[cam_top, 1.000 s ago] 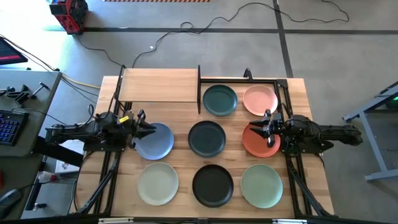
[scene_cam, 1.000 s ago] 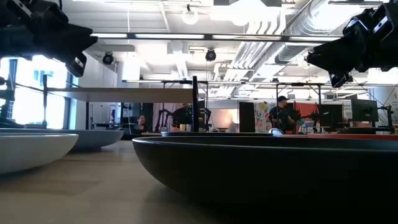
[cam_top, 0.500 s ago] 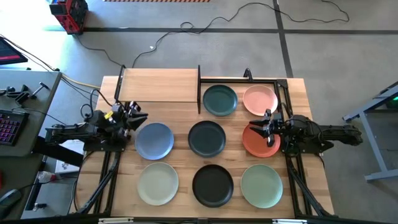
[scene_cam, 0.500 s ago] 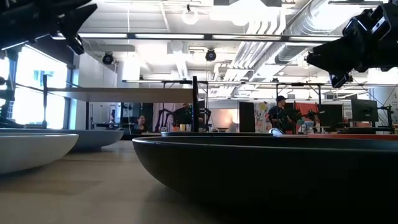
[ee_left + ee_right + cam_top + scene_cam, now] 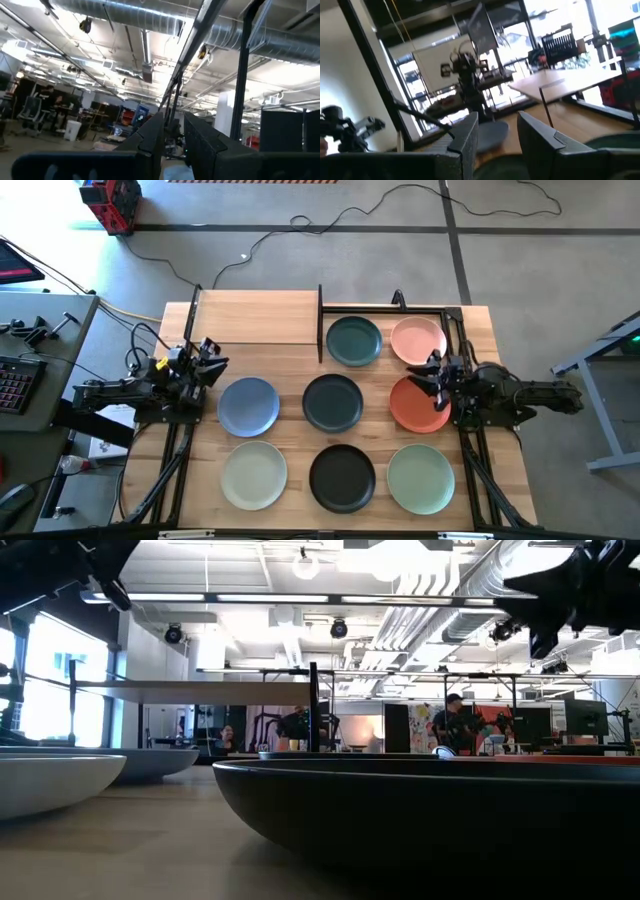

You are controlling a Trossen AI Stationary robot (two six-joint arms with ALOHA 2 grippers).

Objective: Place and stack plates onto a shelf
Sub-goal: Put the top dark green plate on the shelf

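Eight plates lie flat on the slatted tabletop: blue (image 5: 248, 406), dark teal (image 5: 354, 341), pink (image 5: 418, 341), orange-red (image 5: 415, 408), charcoal (image 5: 332, 402), black (image 5: 341, 477), pale cream-green (image 5: 254, 475) and sage green (image 5: 421, 478). The shelf (image 5: 255, 317), a light-wood board on black rods, stands at the far left. My left gripper (image 5: 216, 354) is open and empty, raised to the left of the blue plate and tipped upward (image 5: 174, 137). My right gripper (image 5: 436, 376) is open and empty, above the orange-red plate's far right part (image 5: 497, 130).
Black frame rods (image 5: 320, 320) rise at the shelf's right end, next to the dark teal plate. In the low view the black plate (image 5: 420, 810) fills the foreground. People sit in the room far behind the table (image 5: 450, 725).
My left gripper has risen from over the blue plate's left rim, drawn back toward the table's left and far edges, and tipped upward. My right gripper has risen a little over the orange-red plate. No plate has moved.
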